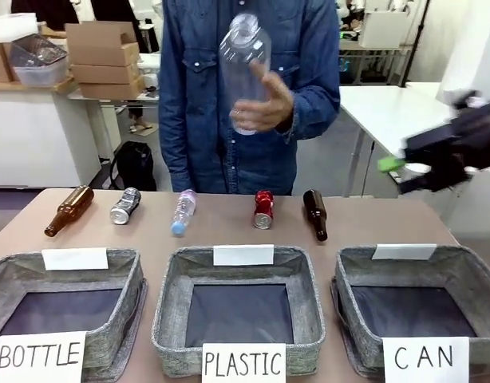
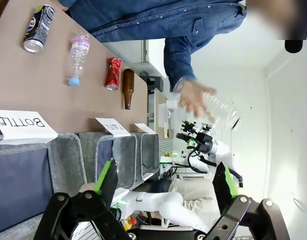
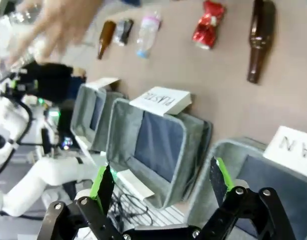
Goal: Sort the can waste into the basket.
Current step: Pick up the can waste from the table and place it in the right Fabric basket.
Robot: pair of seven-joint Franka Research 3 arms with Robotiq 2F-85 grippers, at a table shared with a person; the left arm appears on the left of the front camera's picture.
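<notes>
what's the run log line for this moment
left gripper open | right gripper open | red can, silver can on table, outside basket | hand holds clear bottle

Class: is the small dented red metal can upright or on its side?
Lying on its side: the small dented red metal can rests lengthwise on the brown tabletop, its round end facing the camera.

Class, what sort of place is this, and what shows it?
Probably a robotics lab set up for waste sorting: a white robot arm, grey woven-fabric baskets signed BOTTLE, PLASTIC and CAN, and stacked cardboard boxes behind.
</notes>
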